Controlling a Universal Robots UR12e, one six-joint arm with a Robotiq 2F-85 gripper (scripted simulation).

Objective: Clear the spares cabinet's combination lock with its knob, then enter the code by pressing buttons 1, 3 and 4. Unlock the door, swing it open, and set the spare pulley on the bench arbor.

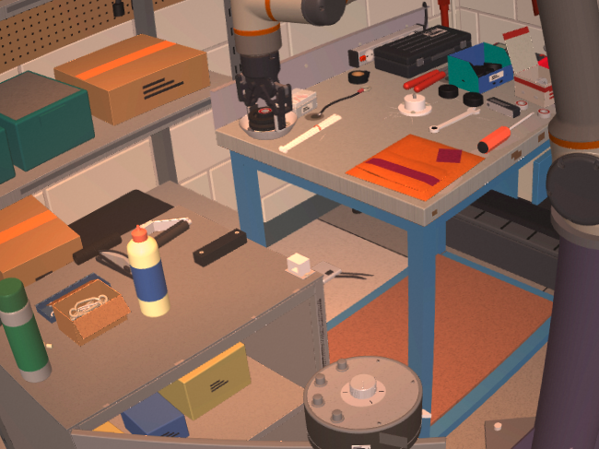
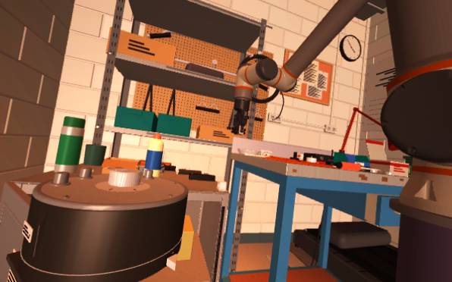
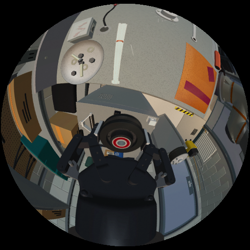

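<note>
The small parts dish (image 1: 267,125) at the bench's left rear corner is partly hidden behind my gripper in the side camera. The spare pulley (image 3: 121,137), black with a red and white hub ring, sits clamped in my gripper (image 1: 264,114) above the blue bench's left edge. The white bench arbor (image 1: 414,104) stands upright further right on the benchtop, well apart from the pulley. The round combination lock (image 1: 363,402) with its white knob (image 1: 362,386) and grey buttons is on the swung-open cabinet door, low in front. The cabinet's inside shows a yellow box (image 1: 212,381).
The bench's left edge (image 1: 235,142) lies just under the gripper. A white ruler-like stick (image 1: 310,132), an orange mat (image 1: 414,166), a wrench (image 1: 453,120) and an orange-handled screwdriver (image 1: 501,136) lie on the benchtop. Shelving with boxes (image 1: 134,75) stands to the left.
</note>
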